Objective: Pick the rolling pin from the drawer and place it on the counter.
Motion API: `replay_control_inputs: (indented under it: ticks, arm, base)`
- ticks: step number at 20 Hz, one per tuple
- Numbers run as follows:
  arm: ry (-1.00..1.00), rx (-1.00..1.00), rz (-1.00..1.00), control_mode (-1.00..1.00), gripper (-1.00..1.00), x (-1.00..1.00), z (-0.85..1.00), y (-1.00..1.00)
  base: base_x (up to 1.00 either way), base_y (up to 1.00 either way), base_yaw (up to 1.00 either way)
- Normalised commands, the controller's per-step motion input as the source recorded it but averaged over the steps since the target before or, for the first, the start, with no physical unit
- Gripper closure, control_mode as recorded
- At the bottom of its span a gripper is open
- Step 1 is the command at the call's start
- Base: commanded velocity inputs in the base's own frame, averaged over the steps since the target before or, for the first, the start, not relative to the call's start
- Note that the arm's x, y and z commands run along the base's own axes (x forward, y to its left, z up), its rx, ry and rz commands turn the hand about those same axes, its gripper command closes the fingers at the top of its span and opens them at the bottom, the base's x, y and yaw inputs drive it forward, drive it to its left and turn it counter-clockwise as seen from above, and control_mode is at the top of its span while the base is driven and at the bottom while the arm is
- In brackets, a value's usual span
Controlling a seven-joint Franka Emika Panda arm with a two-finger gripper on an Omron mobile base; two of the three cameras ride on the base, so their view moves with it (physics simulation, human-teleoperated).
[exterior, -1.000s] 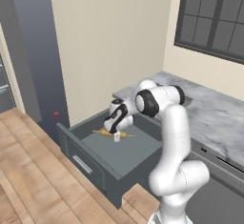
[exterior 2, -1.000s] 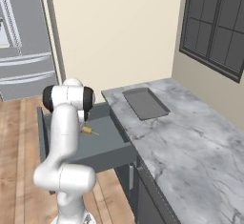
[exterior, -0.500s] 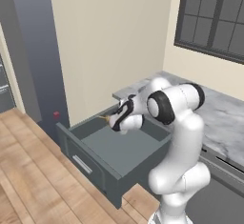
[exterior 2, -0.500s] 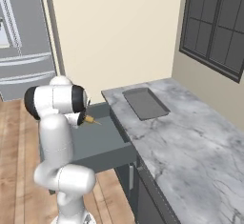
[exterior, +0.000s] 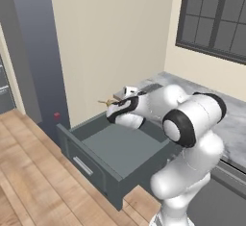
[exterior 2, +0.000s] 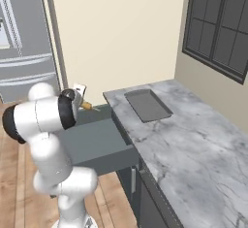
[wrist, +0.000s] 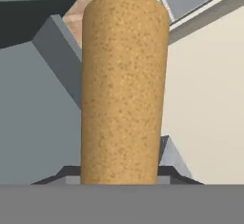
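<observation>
Gripper: the gripper (exterior: 116,106) is closed on the rolling pin (exterior: 107,102), holding it in the air above the back part of the open drawer (exterior: 115,149). In the right base view the gripper (exterior 2: 81,102) sits just past the arm's dark wrist joint, with the pin's end sticking out beyond it.

Rolling pin: light-orange wood, lifted clear of the drawer and touching neither it nor the counter (exterior 2: 193,144). In the left base view a slim handle end points left, toward the beige wall (exterior: 110,42). In the right base view the pin (exterior 2: 88,106) pokes out toward the counter's edge, near it but apart. In the hand view the pin (wrist: 123,89) runs from bottom to top as a thick speckled cylinder, its narrow handle at the top.

Drawer: dark grey, pulled fully out, with a light bar handle on its flat front; its floor is bare where it can be seen. In the right base view the drawer (exterior 2: 97,144) projects from the cabinet beside the counter's left end.

Counter: white-and-grey marble over dark cabinets; a flat dark-grey tray (exterior 2: 147,104) lies on it near the wall.

Surroundings: wood floor (exterior: 29,182) in front of the drawer; a dark-framed window (exterior 2: 218,23) above the counter.
</observation>
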Motion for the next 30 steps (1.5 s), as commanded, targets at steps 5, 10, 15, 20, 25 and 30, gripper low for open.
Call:
replay_control_inputs:
  ticks: [5,10,15,20,25,30]
  arm:
    - [-0.39,0.09,-0.07,-1.0,1.0,-0.7,1.0,-0.29]
    - [0.01,0.14,-0.04,-1.0,1.0,-0.29,1.0,-0.93]
    - [0.33,0.06,-0.12,-1.0,1.0,-0.04,1.0,-1.0]
    - [0.53,0.0,-0.2,-1.0,1.0,-0.1,0.9,-1.0]
    - [0.45,0.0,-0.17,-1.0,1.0,-0.4,-0.29,-0.95]
    - [0.12,0.02,-0.08,-1.0,1.0,-0.49,-0.95,-0.92]
  base:
    - [0.0,0.0,0.0]
    - [0.0,0.0,0.0]
    - [0.0,0.0,0.0]
    - [0.0,0.0,0.0]
    - [0.0,0.0,0.0]
    - [0.0,0.0,0.0]
